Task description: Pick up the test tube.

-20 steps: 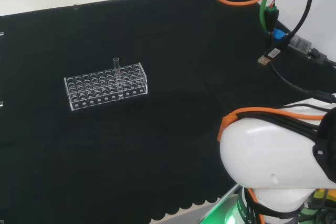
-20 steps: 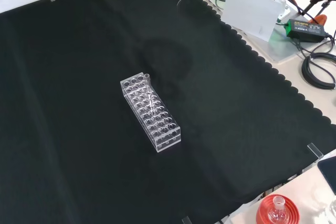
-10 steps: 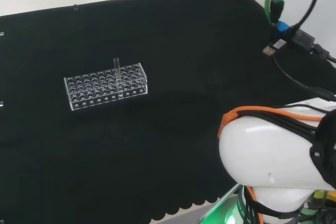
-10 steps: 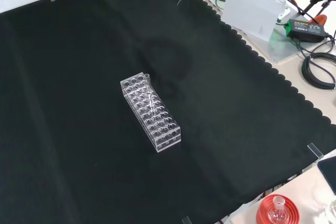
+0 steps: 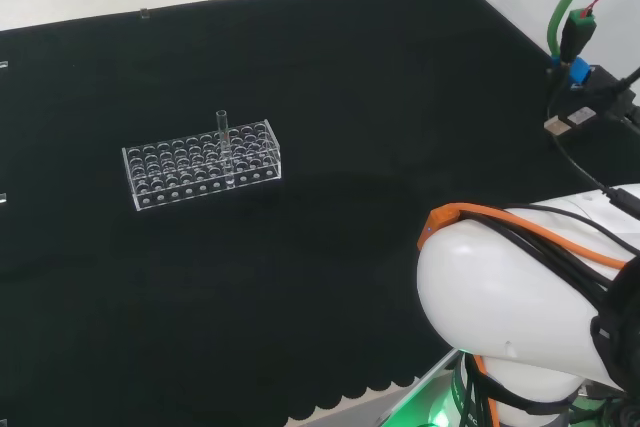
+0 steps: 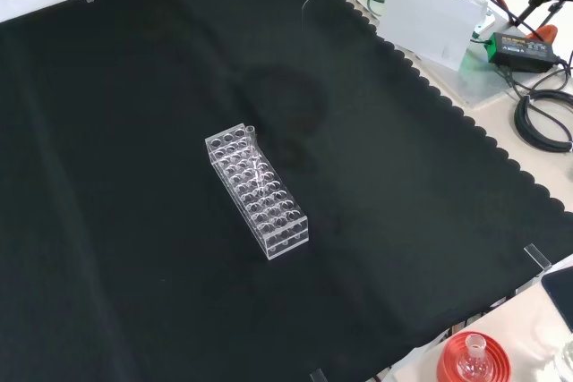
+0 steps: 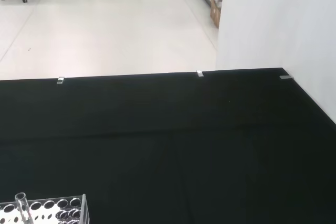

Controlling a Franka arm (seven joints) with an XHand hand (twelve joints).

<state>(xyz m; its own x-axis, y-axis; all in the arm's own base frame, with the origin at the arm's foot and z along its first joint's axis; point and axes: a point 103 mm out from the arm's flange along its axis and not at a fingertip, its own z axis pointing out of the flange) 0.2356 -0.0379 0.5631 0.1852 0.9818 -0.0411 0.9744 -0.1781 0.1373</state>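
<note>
Cloth: black cloth [image 5: 330, 97] covers the bench, its scalloped hem along the near side in the head view and along the right in the front view; small clear clips hold its edges.
Arm: big white link [image 5: 520, 307] with orange trim and black cables rises at the head view's lower right; orange, green and black cables hang at that view's upper right.
Rack: clear plastic rack [image 5: 201, 176] with rows of round holes stands on the cloth, left of centre in the head view, near the middle in the front view [image 6: 258, 190], one corner showing in the wrist view [image 7: 47, 211].
Test tube: clear test tube [image 5: 223, 142] stands upright in the rack, toward the rack's right end in the head view, its open top above the rack's top plate; in the wrist view [image 7: 22, 207] it sits several holes in from the rack's corner. Nothing touches it.
Beside the cloth: white card [image 6: 432, 22], black power brick [image 6: 519, 49] and coiled black cable [image 6: 543, 121] lie off the cloth at the front view's upper right.
Stand: red ribbed ring [image 6: 474, 360] holding a small clear flask sits off the cloth at the front view's lower right.
Writing: no print can be read on anything.
Hand: cannot tell whether open or closed.
In the way: cloth around the rack lies bare.
</note>
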